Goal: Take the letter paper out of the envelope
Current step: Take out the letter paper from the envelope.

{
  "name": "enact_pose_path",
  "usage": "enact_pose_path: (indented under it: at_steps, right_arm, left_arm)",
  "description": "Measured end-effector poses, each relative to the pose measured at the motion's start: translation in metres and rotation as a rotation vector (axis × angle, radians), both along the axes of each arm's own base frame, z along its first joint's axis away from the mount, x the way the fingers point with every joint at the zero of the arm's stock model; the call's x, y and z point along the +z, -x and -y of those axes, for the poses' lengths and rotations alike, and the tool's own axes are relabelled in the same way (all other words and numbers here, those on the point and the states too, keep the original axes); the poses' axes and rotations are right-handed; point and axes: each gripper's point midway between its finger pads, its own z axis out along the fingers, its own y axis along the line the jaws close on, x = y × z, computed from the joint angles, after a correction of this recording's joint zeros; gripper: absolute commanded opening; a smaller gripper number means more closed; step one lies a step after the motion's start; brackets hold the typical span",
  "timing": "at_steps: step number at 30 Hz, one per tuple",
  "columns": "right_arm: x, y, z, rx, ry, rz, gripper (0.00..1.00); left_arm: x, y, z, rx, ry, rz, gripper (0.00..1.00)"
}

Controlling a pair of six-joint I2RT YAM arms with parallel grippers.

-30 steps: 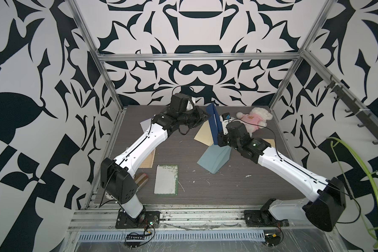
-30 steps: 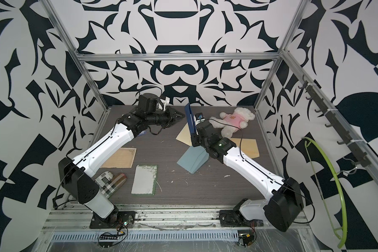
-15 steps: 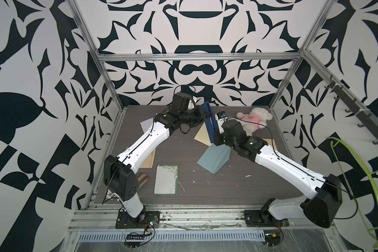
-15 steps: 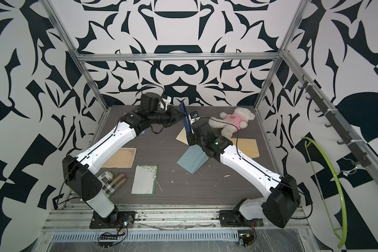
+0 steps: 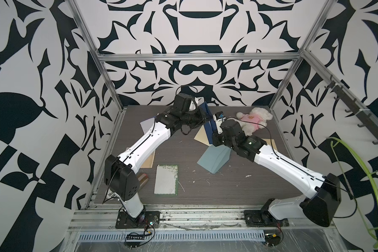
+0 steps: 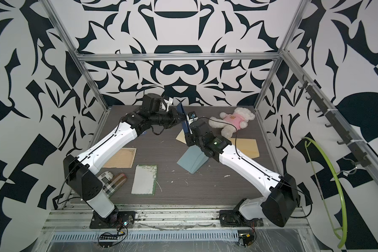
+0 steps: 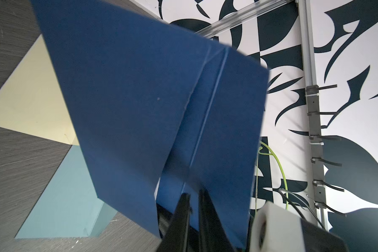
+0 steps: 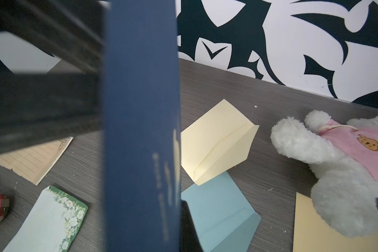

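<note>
Closest to the front of the dark table (image 5: 205, 189), a white card with a green flower edge (image 5: 166, 179) lies flat. Just beside it, by the left arm's base, a checked thing (image 6: 112, 181) peeks out. A bit farther back, a tan lined paper (image 6: 121, 157) lies partly under the left arm.

Near the middle lies a light blue envelope (image 5: 213, 158). Behind it a cream envelope (image 8: 216, 141) lies flat, and its corner meets the light blue one. On the right, a yellow paper (image 6: 247, 148) lies partly under the right arm.

Farther back, the dark blue envelope (image 8: 140, 109) stands up in the air between the two arms, over the cream envelope. The right gripper (image 5: 214, 139) is closed tight on its bottom end. The left gripper (image 7: 193, 196) is at the envelope from the other side. Its fingers (image 7: 182, 218) are almost together, with only a thin slit, right at the blue paper. I cannot tell if they pinch it. The letter paper cannot be seen.

Farthest back, a white toy bear in a pink shirt (image 5: 253, 119) lies near the wall.
</note>
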Motion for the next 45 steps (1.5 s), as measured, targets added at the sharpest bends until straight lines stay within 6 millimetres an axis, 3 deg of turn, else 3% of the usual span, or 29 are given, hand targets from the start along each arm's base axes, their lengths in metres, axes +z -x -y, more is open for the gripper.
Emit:
enact_pose_path:
  at_steps: [7, 24, 32, 45]
  right_arm:
    - [0.008, 0.001, -0.004, 0.015, -0.019, 0.004, 0.00]
    - [-0.001, 0.006, 0.000, 0.015, 0.013, -0.029, 0.00]
    - [-0.002, 0.009, -0.001, 0.012, 0.035, -0.024, 0.00]
    - [0.003, 0.014, 0.000, -0.013, 0.129, 0.030, 0.00]
  left_arm:
    - [-0.004, -0.002, 0.001, -0.007, -0.020, 0.023, 0.14]
    - [-0.020, -0.002, -0.007, 0.017, -0.143, 0.008, 0.16]
    - [-0.025, 0.001, -0.013, 0.026, -0.195, -0.001, 0.28]
    - [-0.024, 0.001, -0.025, 0.062, -0.275, -0.018, 0.29]
